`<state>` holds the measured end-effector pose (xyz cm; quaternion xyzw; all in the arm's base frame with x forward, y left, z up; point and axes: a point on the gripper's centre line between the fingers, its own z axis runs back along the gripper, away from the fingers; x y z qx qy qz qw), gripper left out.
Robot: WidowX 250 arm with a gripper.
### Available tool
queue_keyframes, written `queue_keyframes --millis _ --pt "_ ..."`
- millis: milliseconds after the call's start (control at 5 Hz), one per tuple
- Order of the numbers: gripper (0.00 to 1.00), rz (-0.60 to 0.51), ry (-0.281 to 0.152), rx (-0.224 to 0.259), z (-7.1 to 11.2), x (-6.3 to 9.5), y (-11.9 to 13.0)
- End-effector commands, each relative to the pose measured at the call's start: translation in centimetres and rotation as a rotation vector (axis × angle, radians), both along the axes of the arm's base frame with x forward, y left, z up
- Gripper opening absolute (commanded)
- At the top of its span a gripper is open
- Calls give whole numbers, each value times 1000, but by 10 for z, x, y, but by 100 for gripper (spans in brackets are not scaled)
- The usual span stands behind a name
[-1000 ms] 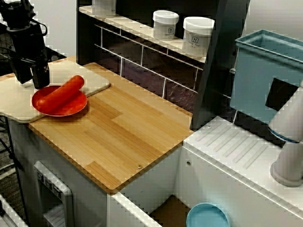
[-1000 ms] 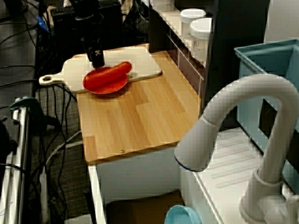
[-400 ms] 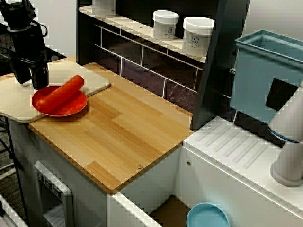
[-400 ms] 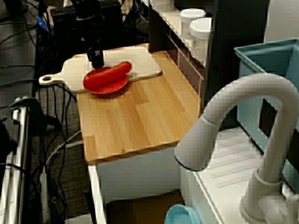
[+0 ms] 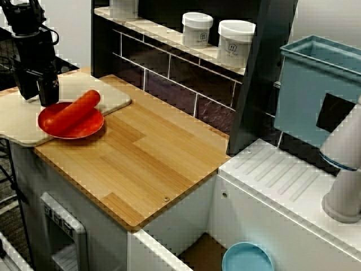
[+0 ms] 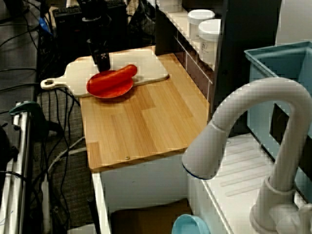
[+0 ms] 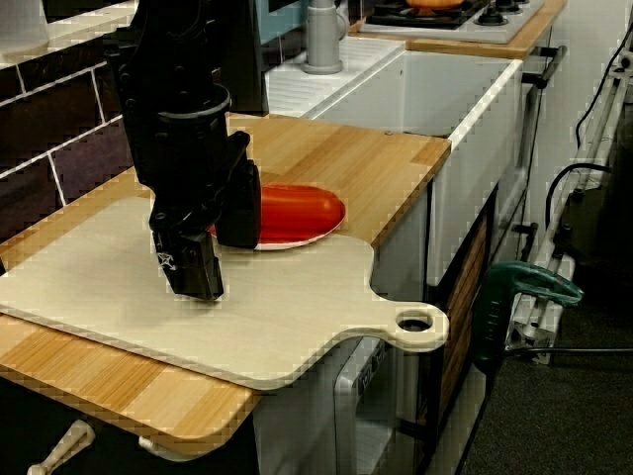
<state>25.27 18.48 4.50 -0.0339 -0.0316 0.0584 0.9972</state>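
Note:
A red sausage [image 5: 76, 107] lies across a red plate [image 5: 73, 127], which rests half on a pale cutting board [image 5: 20, 121] and half on the wooden counter [image 5: 146, 158]. My black gripper [image 5: 38, 99] points down over the board at the plate's far left rim. In the view from the board's end, the gripper [image 7: 220, 267] stands open, one finger [image 7: 193, 262] just above the board and the other [image 7: 239, 208] in front of the plate [image 7: 297, 237] and sausage [image 7: 302, 206]. Nothing is held. In the view from behind the tap, the gripper [image 6: 102, 66] hangs at the plate's back edge.
Two white jars [image 5: 197, 28] [image 5: 236, 42] stand on the shelf behind the counter. A blue bin [image 5: 316, 90] and a white tap [image 6: 253, 122] are at the sink side, and a blue bowl [image 5: 247, 258] lies in the sink. The board's handle [image 7: 413, 327] overhangs the counter edge.
The gripper has shifted very slightly sideways beside the plate. The plate and sausage have not moved.

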Motion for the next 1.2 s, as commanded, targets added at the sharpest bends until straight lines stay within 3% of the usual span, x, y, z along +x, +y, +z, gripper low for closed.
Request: queue_keyframes --millis 0,600,1000 --pt "100 -20 -20 42 6 4 8" --pt "100 -27 -3 33 1 5 6" --pt "100 -22 28 14 2 6 -14"
